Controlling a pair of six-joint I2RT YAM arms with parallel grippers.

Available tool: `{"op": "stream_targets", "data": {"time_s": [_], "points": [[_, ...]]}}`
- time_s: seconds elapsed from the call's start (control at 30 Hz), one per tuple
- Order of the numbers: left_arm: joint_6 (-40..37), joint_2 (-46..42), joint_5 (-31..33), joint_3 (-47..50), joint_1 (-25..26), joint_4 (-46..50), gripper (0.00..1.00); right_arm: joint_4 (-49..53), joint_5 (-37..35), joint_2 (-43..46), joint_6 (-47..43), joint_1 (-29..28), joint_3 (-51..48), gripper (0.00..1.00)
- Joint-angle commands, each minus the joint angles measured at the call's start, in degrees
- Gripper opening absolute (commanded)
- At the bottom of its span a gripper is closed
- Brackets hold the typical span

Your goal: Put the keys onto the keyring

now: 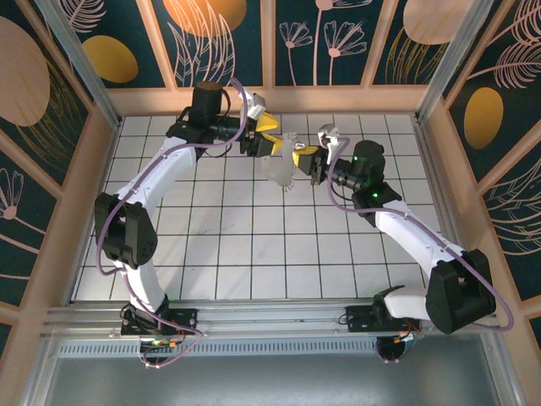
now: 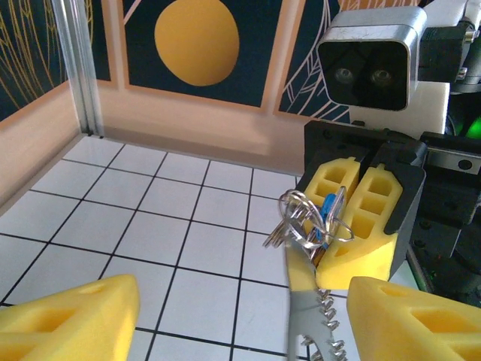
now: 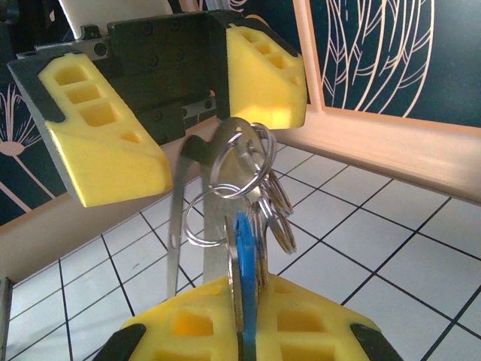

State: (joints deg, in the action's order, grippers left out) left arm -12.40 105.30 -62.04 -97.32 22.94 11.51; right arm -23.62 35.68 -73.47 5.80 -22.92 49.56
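The keys (image 3: 244,248), one with a bright blue head, hang on a bunch of small silver split rings. My right gripper (image 3: 252,293) is shut on them, in the air over the far middle of the table. The keyring (image 2: 310,320), a pale grey loop with one bumpy side, passes through those rings and hangs below them (image 1: 283,173). My left gripper (image 2: 244,301) faces the right gripper (image 2: 347,218) and stands open. Its yellow fingers (image 3: 98,139) straddle the keyring, whose bumpy side is close to the right-hand finger; I cannot tell whether they touch.
A white tiled floor (image 1: 254,245) lies beneath both arms. Wooden walls with dark floral panels (image 1: 473,118) close in the back and both sides. A metal post (image 2: 79,68) stands in the far left corner.
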Motion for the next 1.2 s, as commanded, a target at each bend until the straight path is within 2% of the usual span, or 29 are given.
{"op": "stream_targets", "data": {"time_s": [0.0, 0.13, 0.2, 0.37, 0.53, 0.57, 0.73, 0.83, 0.93, 1.0, 1.07, 1.17], "points": [[-0.2, 1.2, -2.4, -1.8, 0.6, 1.2, 0.71, -1.7, 1.2, 0.6, -1.4, 0.1, 1.4, 0.00], [-0.3, 1.8, -2.7, -2.0, 1.0, 1.5, 0.68, -1.7, 1.4, 0.2, -1.4, 0.1, 1.7, 0.00], [-0.8, 2.2, -2.9, -2.3, 1.3, 2.1, 0.63, -1.7, 1.4, 0.0, -1.4, 0.0, 1.8, 0.00], [-1.1, 2.8, -3.8, -2.6, 1.8, 2.5, 0.39, -1.7, 1.4, -0.5, -1.4, -0.1, 1.9, 0.00], [-3.1, 2.6, -4.9, -2.7, 2.3, 4.3, 0.11, -1.5, 0.8, -0.8, -1.6, -0.1, 2.2, 0.00], [-3.4, 2.5, -5.1, -2.7, 2.3, 4.6, 0.02, -1.5, 0.6, -0.9, -1.6, 0.0, 2.3, 0.00], [-3.4, 0.9, -4.1, -1.1, 2.5, 3.3, 0.00, -1.4, -0.4, -1.3, -1.2, -0.1, 2.8, 0.00], [0.7, -1.5, -1.1, 2.5, 2.5, -3.3, 0.00, -0.8, -1.8, -1.3, -1.0, 0.0, 2.8, 0.00], [6.0, -5.0, 4.1, 7.9, 2.6, -13.0, 0.00, -0.6, -2.2, -0.6, -0.4, 0.1, 2.3, 0.13], [9.1, -6.8, 6.8, 11.5, 2.6, -19.1, 0.00, -1.0, -2.3, -0.1, 0.0, 0.1, 1.7, 0.15], [10.6, -8.9, 8.5, 13.2, 2.7, -22.1, 0.00, -1.1, -2.5, 0.2, 0.2, 0.1, 1.4, 0.14], [11.6, -10.1, 10.7, 14.6, 3.0, -24.2, 0.00, -1.1, -2.4, 0.3, 0.2, 0.1, 1.2, 0.00]]}}
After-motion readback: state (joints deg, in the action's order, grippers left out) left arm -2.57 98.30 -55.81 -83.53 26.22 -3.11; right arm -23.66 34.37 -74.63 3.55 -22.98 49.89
